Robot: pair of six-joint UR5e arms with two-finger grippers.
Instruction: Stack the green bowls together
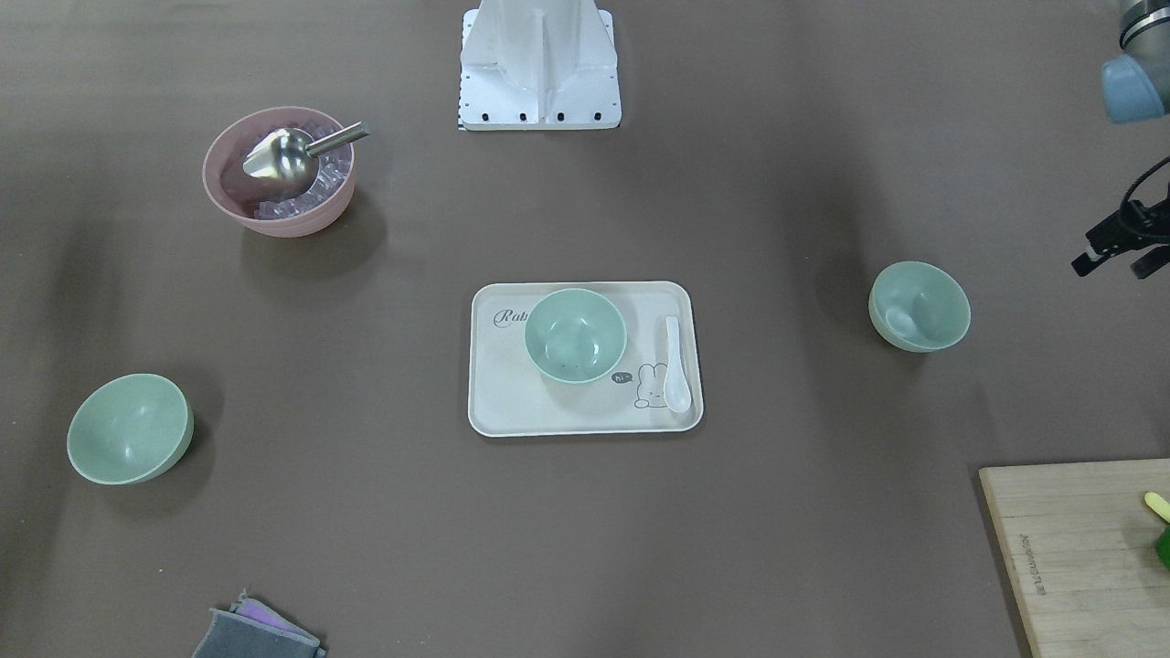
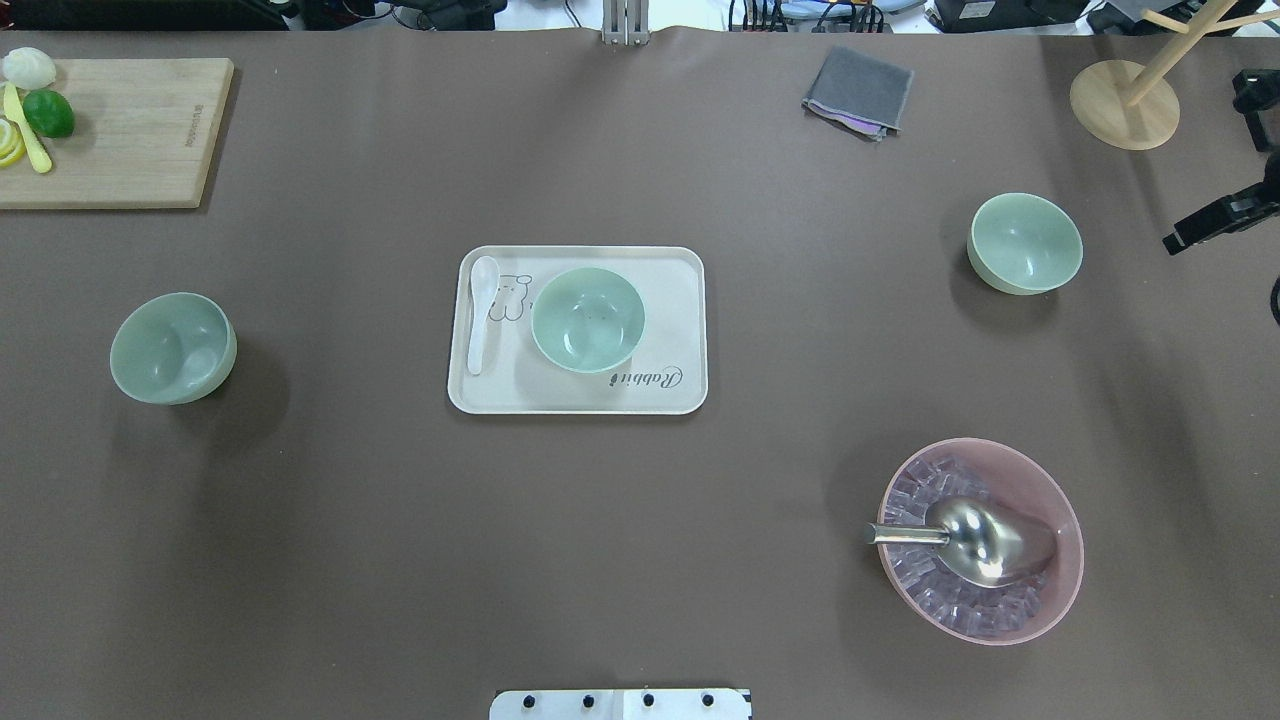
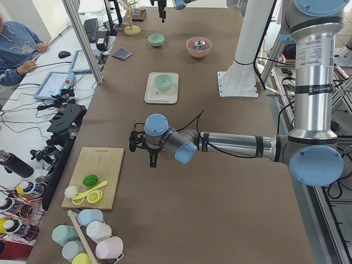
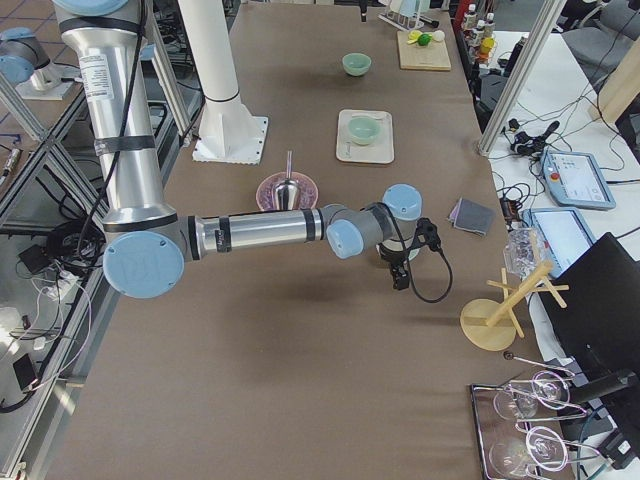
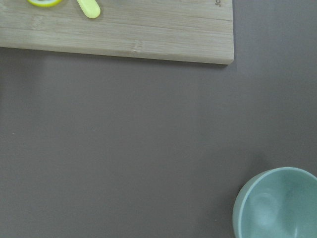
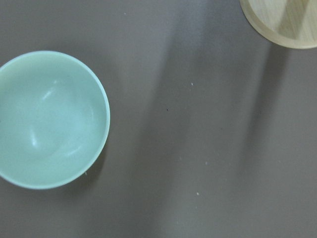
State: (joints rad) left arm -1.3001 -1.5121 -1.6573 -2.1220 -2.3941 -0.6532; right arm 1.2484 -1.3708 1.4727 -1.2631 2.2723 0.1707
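Three pale mint-green bowls stand upright and apart. One bowl (image 2: pixel 173 348) is at the left and also shows in the left wrist view (image 5: pixel 277 206). One bowl (image 2: pixel 588 319) sits on the cream tray (image 2: pixel 670 390). One bowl (image 2: pixel 1025 243) is at the right and also shows in the right wrist view (image 6: pixel 49 119). My left gripper (image 1: pixel 1117 265) hovers beyond the left bowl (image 1: pixel 919 306), with its fingers apart and empty. My right gripper (image 2: pixel 1205 228) is cut off by the frame edge, right of the right bowl; its jaws are not clear.
A white spoon (image 2: pixel 481 312) lies on the tray. A pink bowl (image 2: pixel 1040 610) holds ice and a metal scoop (image 2: pixel 975 540). A wooden cutting board (image 2: pixel 120 135) with lime is far left. A grey cloth (image 2: pixel 858 92) and a wooden stand base (image 2: pixel 1122 105) are at the far side.
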